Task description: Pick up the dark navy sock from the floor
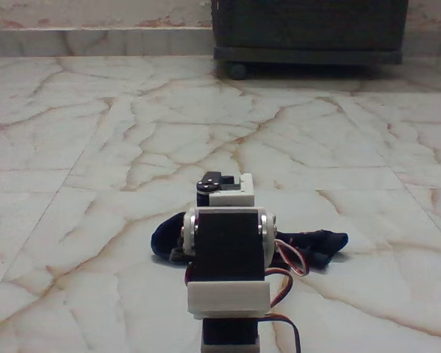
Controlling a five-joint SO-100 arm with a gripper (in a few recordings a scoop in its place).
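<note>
The dark navy sock (pixel 320 246) lies crumpled on the floor (pixel 117 125), stretching left and right behind the white and black arm, which hides its middle. The arm stands at the bottom centre of the fixed view, seen from behind. Its gripper (pixel 224 190) sits high just beyond the arm's joint, right over the sock's hidden middle. The arm covers the fingers, so it is unclear whether they are open or touching the fabric.
A dark wheeled cabinet (pixel 309 29) stands at the back right against the wall, one wheel (pixel 237 71) showing. Red, white and brown servo wires (pixel 290 265) loop out on the arm's right side. Bare marble tiles spread all around the sock.
</note>
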